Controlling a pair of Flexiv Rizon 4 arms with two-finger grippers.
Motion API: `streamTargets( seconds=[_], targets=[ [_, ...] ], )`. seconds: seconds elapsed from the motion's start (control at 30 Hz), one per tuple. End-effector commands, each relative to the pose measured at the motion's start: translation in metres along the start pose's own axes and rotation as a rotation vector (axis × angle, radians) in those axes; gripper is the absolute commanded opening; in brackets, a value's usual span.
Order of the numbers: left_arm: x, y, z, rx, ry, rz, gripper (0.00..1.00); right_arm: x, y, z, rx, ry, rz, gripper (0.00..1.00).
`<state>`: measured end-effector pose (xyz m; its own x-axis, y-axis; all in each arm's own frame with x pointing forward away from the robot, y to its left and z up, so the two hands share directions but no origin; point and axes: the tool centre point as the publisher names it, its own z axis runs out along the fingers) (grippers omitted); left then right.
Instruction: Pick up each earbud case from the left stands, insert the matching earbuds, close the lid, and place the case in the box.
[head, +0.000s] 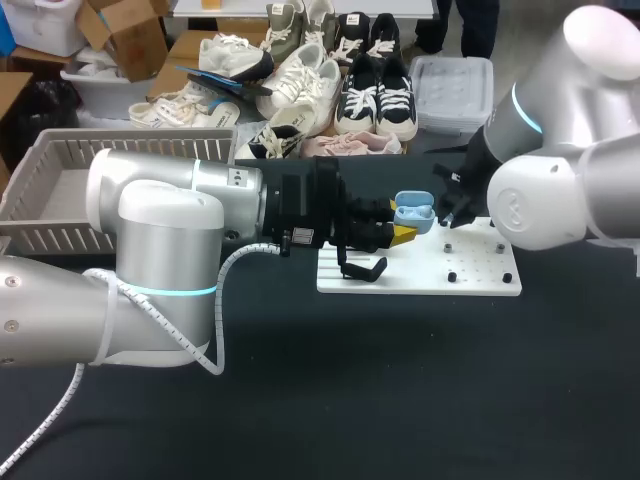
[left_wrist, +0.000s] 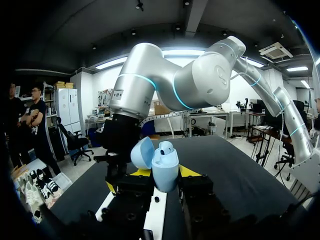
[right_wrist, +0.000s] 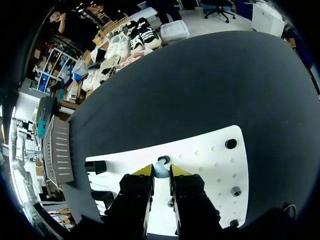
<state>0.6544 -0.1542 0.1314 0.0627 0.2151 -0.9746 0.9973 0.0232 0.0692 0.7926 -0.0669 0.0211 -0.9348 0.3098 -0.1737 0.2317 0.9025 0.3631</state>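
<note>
Where the counter (head: 400, 400) reaches its far left corner, box (head: 60, 190): pale, with slatted walls, standing behind the left arm.
Left arm (head: 200, 190): comes in from the counter's left edge and lies across to the middle, ending over the white board's left end.
Left end effector (left_wrist: 164, 174): clamped on the earbud case, one yellow-tipped finger on each side of its lower half.
Earbud case (left_wrist: 166, 162): light blue, held upright above the board's left part, lid swung open; a seated earbud (left_wrist: 167, 148) rests in one well.
Black stand (head: 365, 268): on the board near its left edge, below the left end effector.
White board (head: 480, 275): flat on the counter's middle, dotted with holes and a few dark pegs.
Right end effector (right_wrist: 161, 172): low over the board's far edge, just beside the case; fingers nearly together, pinching a small pale blue loose earbud (right_wrist: 160, 171) at their tips.
Right arm (head: 540, 200): enters from the counter's right edge.
</note>
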Motion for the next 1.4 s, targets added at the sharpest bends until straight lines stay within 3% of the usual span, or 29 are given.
streamTargets(
  seconds=[0.03,0.1,0.77,1.13,1.4],
  targets=[
    [0.000,-0.001,0.001,-0.008,-0.001,0.001,0.00,-0.001,0.001,0.001,0.006,0.005,0.004,0.06],
    [0.000,-0.001,0.001,-0.008,-0.001,0.001,0.00,-0.001,0.001,0.001,0.007,0.004,0.004,0.00],
    [0.000,-0.001,0.001,-0.008,-0.001,0.001,0.00,0.009,0.000,-0.030,-0.001,-0.046,-0.004,0.00],
    [0.000,-0.001,0.001,-0.008,-0.001,0.001,0.00,0.044,-0.024,-0.065,0.079,-0.098,-0.064,0.00],
    [0.000,-0.001,0.001,-0.008,-0.001,0.001,0.00,0.077,-0.027,-0.098,0.118,-0.125,-0.131,0.00]
  ],
)
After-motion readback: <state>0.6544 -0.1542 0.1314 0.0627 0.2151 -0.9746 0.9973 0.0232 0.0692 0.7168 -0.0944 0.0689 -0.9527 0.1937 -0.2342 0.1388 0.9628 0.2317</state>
